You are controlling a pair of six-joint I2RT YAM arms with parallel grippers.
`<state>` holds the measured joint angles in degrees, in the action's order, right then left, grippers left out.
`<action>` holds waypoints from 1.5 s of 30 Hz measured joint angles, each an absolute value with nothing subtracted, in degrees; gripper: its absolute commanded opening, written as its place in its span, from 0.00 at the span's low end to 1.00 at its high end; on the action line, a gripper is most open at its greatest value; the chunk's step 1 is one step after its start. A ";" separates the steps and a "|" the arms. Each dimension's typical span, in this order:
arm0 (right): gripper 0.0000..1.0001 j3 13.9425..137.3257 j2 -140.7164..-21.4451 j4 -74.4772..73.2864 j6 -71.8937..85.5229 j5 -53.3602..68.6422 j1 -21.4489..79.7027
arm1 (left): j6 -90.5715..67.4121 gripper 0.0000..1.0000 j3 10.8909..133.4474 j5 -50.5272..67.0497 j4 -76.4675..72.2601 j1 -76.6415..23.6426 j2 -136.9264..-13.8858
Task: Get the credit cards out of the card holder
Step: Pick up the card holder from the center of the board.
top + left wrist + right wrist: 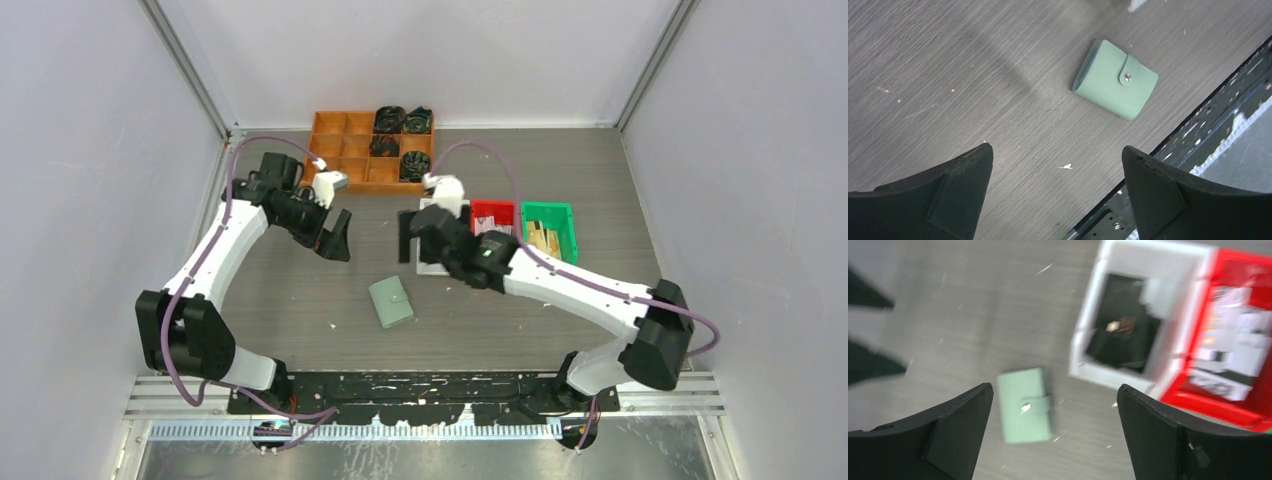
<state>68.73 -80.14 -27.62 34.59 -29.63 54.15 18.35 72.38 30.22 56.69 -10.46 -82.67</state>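
The card holder is a pale sage-green wallet lying shut on the table, its tab snapped closed. It also shows in the left wrist view and the right wrist view. No credit cards show; they are hidden inside it. My left gripper is open and empty, above the table up and left of the wallet. My right gripper is open and empty, above the table just beyond the wallet.
A white bin holding dark items, a red bin and a green bin stand right of centre. An orange tray with black coiled items sits at the back. The table's black front rail is near the wallet.
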 measured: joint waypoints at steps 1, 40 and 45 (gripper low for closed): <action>0.99 69.21 -81.21 -27.59 35.00 -29.02 56.51 | 17.72 1.00 72.38 30.28 56.42 -9.63 -82.59; 0.99 78.22 -113.91 -31.88 37.47 -26.92 69.04 | 12.43 1.00 72.88 35.51 57.89 -2.33 -78.28; 0.99 77.08 -113.47 -29.36 37.80 -24.84 68.79 | 12.40 1.00 73.17 36.12 58.06 -2.33 -78.30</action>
